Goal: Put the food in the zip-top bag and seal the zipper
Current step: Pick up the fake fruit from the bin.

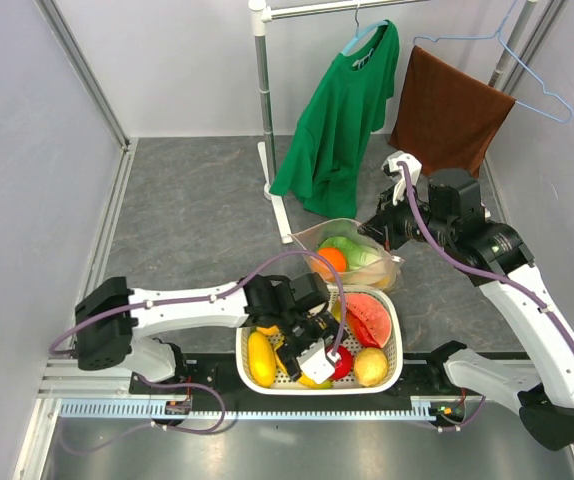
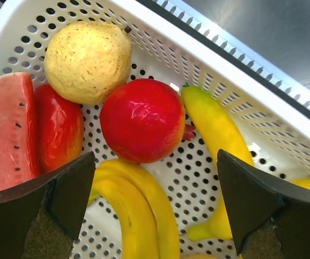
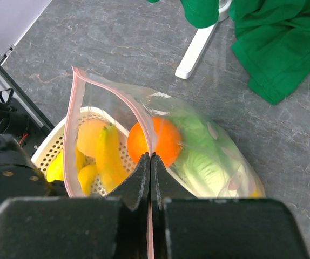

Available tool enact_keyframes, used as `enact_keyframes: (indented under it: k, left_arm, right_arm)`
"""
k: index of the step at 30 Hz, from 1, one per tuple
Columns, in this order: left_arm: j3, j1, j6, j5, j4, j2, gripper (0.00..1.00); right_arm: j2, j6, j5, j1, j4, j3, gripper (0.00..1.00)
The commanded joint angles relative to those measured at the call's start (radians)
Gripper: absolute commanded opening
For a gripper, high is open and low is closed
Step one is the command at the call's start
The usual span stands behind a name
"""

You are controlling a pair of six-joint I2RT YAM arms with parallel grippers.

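Two robot arms reach over a grey, stone-patterned table (image 1: 197, 210) enclosed by plain white walls and aluminium rails. At the far side a white rack pole (image 1: 264, 100) carries a green T-shirt (image 1: 342, 120) on a hanger, with a brown towel (image 1: 447, 110) hanging to its right.

A white perforated basket (image 1: 400, 345) sits at the near edge, between the arm bases. The left gripper (image 1: 312, 355) hangs over it with its fingers spread wide and holding nothing. Its wrist view shows the left gripper (image 2: 155, 162) above a round red fruit (image 2: 142, 120), yellow bananas (image 2: 139, 205), a watermelon slice (image 2: 6, 129) and the round yellow fruit (image 2: 87, 59), which lies in the basket (image 2: 198, 59).

Just beyond the basket's far rim lies the zip-top bag (image 1: 367, 250). Inside it are the orange (image 1: 332, 260) and the green cabbage (image 1: 352, 250). The right gripper (image 1: 379, 228) meets the bag's far edge. In its wrist view the right gripper (image 3: 149, 159) has its fingers pressed together on the pink zipper (image 3: 112, 96), and the bag (image 3: 236, 178) mouth gapes open to the left. The orange (image 3: 163, 140) and cabbage (image 3: 198, 156) show through the clear plastic.
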Motion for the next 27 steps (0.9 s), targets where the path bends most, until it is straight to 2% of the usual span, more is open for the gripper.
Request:
enact_keyframes:
  k: [1,12,15,18,19,22,25,27]
  left_arm:
    - [0.039,-0.013,0.155,0.028,0.103,0.061,1.00]
    - [0.082,-0.043,0.209,0.034,0.131,0.231,1.00]
    - [0.087,-0.043,0.216,0.037,0.123,0.239,0.96]
    - [0.104,-0.045,0.207,0.049,0.088,0.224,0.82]
    - [0.116,-0.046,0.197,0.060,0.070,0.193,0.73]
    - [0.133,-0.045,0.122,0.072,0.038,0.080,0.58]
    - [0.150,-0.042,0.030,0.074,0.019,-0.059,0.49]
    - [0.165,-0.042,-0.067,0.073,0.005,-0.127,0.46]
  right_arm:
    - [-0.019,0.002,-0.025,-0.006,0.024,-0.010,0.00]
    - [-0.022,-0.002,-0.044,-0.012,0.017,-0.008,0.00]
    - [-0.029,-0.002,-0.042,-0.013,0.015,-0.013,0.00]
    - [-0.031,-0.004,-0.044,-0.015,0.012,-0.017,0.00]
    - [-0.031,-0.001,-0.042,-0.016,0.012,-0.017,0.00]
    - [-0.028,-0.002,-0.045,-0.016,0.014,-0.014,0.00]
    - [-0.028,-0.005,-0.044,-0.015,0.012,-0.014,0.00]
    - [-0.026,-0.005,-0.042,-0.016,0.012,-0.017,0.00]
